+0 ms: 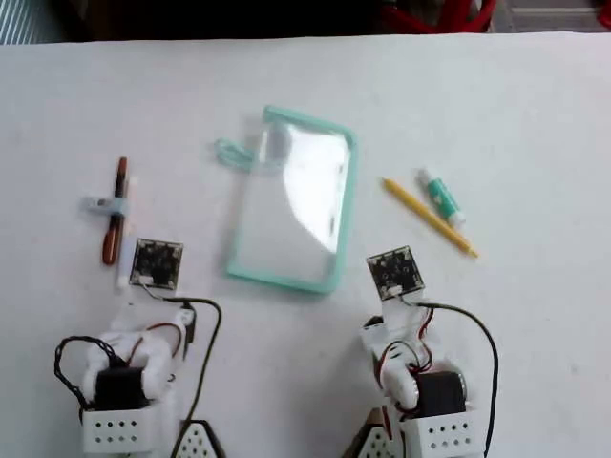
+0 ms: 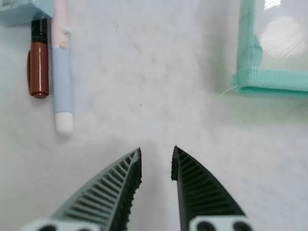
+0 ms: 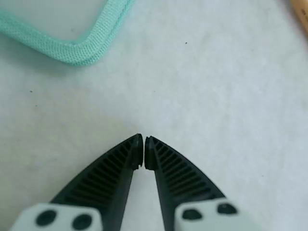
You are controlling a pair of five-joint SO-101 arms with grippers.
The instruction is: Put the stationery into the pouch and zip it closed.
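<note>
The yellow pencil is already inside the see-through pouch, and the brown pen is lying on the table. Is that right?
Not quite. The yellow pencil is not inside the pouch. It lies outside it on the table, next to a green-and-white stick, as the high view shows. The brown pen is lying on the table, just as you said.

The pouch (image 2: 269, 79) is cut off by the left wrist view's edge, and so are the brown pen (image 2: 38, 67) and pale pen (image 2: 62, 82). The pencil (image 3: 302, 14) shows as a mere corner sliver.
</note>
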